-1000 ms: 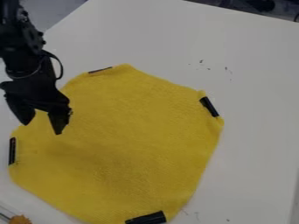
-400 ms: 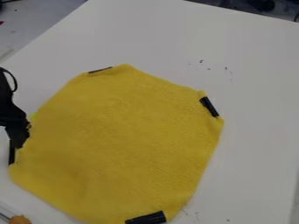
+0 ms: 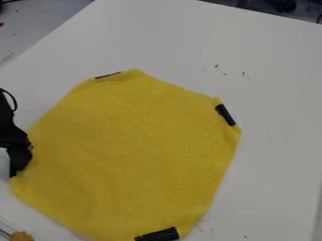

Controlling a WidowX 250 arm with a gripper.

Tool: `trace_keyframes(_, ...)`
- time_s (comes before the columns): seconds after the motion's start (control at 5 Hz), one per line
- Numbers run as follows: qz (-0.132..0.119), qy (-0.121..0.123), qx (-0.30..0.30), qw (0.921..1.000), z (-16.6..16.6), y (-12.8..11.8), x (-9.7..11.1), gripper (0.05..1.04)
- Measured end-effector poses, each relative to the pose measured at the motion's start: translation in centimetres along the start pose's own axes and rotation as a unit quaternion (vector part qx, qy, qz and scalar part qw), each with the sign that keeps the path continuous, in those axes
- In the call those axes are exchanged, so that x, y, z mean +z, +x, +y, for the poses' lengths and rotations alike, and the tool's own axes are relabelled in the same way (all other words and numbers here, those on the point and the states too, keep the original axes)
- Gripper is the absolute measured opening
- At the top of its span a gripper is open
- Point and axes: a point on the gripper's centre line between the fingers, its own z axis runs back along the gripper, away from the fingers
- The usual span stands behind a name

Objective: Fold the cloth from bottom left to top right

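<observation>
At the left edge of the view, the black gripper [image 3: 19,162] hangs low at the left border of the cloth, with part of it cut off by the view's edge. The yellow cloth [image 3: 135,150] lies spread flat on the white table, roughly eight-cornered in outline. Black strips mark its borders: one at the upper left, one at the right and one at the bottom. The gripper covers most of the cloth's left border, where another dark strip lies. Whether it touches the cloth cannot be told.
The white table [image 3: 270,155] surrounds the cloth above and to the right. An orange-brown object [image 3: 21,236] sits in the bottom left corner beside a clear edge. Small dark specks lie on the table at the upper right.
From above the cloth's upper left part, the gripper has moved left to the view's edge, then down over the dark strip on the left border. The cloth has kept its place.
</observation>
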Motion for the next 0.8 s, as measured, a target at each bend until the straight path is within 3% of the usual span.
trace_keyframes(0.4, 0.002, 0.003, -0.017, 0.9999, 0.4, 0.4, -0.3, 0.440)
trace_keyframes(0.6, 0.013, 0.012, -0.033, 0.9993, 0.3, 0.4, -0.1, 0.248)
trace_keyframes(0.8, 0.022, 0.029, -0.028, 0.9989, 0.5, 0.1, 1.3, 0.120)
